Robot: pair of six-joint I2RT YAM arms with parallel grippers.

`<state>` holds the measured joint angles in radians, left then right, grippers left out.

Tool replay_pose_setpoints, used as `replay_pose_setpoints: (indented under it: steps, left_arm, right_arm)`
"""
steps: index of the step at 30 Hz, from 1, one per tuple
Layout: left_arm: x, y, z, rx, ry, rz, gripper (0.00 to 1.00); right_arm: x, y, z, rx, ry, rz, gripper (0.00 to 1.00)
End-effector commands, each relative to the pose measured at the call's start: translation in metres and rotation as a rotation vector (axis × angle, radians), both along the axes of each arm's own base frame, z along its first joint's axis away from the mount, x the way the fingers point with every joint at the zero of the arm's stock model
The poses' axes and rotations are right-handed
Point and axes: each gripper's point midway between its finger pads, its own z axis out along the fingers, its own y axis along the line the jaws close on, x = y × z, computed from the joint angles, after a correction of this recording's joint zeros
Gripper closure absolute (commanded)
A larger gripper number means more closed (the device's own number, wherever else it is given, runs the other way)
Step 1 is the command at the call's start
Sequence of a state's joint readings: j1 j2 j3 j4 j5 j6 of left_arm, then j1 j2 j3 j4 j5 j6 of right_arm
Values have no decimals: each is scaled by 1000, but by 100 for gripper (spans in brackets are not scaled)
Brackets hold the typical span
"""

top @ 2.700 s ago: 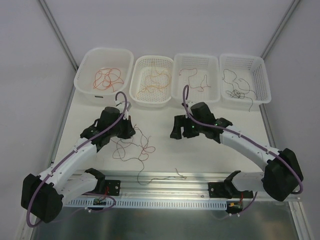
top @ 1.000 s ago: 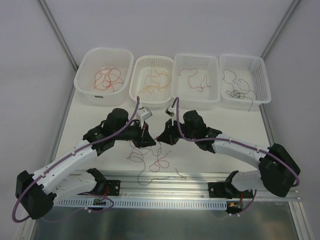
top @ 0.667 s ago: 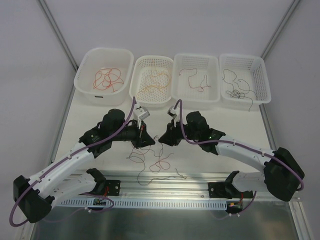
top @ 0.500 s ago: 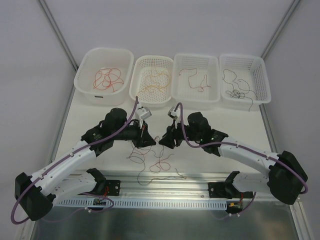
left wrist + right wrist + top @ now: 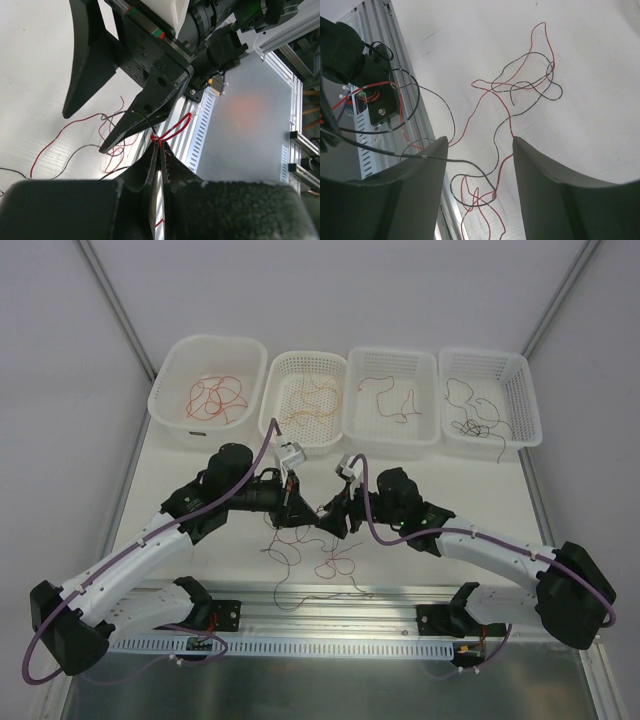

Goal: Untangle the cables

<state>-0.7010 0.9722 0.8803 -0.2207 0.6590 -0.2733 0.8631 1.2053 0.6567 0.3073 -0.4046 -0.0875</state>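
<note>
- While the two arms meet at the middle of the top view, the left tool (image 5: 297, 508) is clenched on a red strand, its fingertips (image 5: 148, 167) pinching a small red loop.
- The right tool (image 5: 328, 519) faces it with jaws spread wide, gripping nothing.
- The cables (image 5: 312, 558) run down from the left tool and lie as red and black squiggles on the white bench (image 5: 490, 490), just below both tools.
- Four white baskets (image 5: 230, 435) line the upper frame, each holding loose wires.

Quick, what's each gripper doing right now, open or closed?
Left gripper: closed, pinching a red cable.
Right gripper: open, gripping nothing.
</note>
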Motion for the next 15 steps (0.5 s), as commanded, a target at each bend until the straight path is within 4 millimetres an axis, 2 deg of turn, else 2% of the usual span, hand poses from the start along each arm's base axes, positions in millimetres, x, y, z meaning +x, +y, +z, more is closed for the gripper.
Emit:
replay_pose_setpoints:
  steps: [1, 4, 5, 7, 8, 9, 12, 15]
  left_arm:
    - [-8, -8, 15, -46, 21, -59, 99]
    - [-9, -10, 14, -45, 51, -71, 100]
    - [-9, -10, 14, -45, 55, -68, 99]
    - [-8, -10, 14, -43, 52, -56, 98]
    - [-4, -8, 11, -33, 46, -33, 98]
    - [-2, -8, 10, -30, 41, -19, 98]
    - [15, 0, 6, -4, 6, 100, 94]
    - [27, 7, -2, 25, -17, 187, 95]
  right_arm:
    - [7, 6, 32, 102, -103, -12, 42]
    - [12, 5, 32, 104, -113, -37, 53]
    - [11, 4, 30, 100, -111, -38, 67]
    - [11, 1, 28, 86, -110, -49, 82]
    - [11, -2, 28, 80, -117, -56, 94]
    - [13, -5, 27, 66, -120, -73, 99]
    - [12, -18, 18, 6, -114, -101, 99]
    - [11, -33, 9, -41, -78, -133, 99]
